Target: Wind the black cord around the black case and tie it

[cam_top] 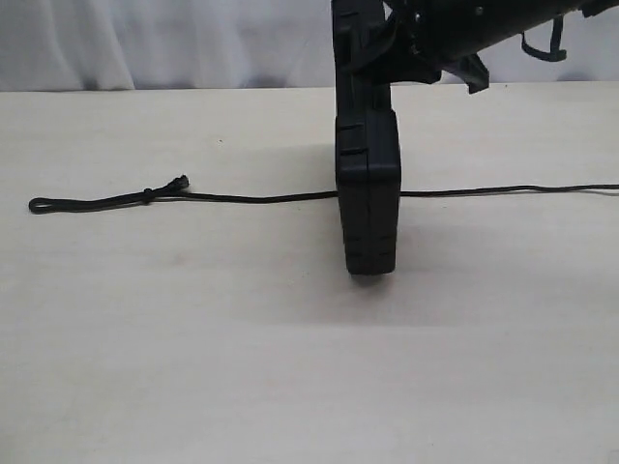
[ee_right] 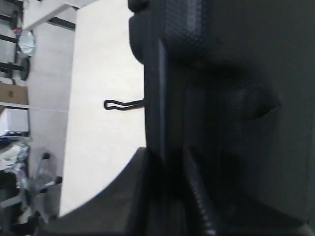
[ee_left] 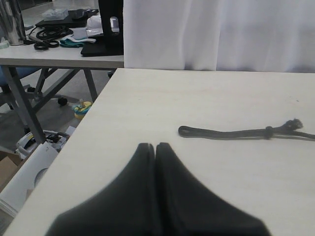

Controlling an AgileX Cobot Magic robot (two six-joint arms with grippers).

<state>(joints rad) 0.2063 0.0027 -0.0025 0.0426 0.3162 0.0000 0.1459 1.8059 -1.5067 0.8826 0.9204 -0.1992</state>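
Held only by its upper part, the flat rectangular matte black plastic case could twist or slip in the grip and topple onto the long thin black braided cord, pinning it flat. The right gripper is clamped on that upper part from the far right. The case stands upright on a narrow edge, at or just above the pale tabletop.

The cord runs left to right across the table and vanishes at the case; whether it passes under or behind cannot be told. If behind, a wrap would likely miss.

Its looped, knotted end lies well left of the case, near the left gripper, which hovers with its fingers pressed together on nothing
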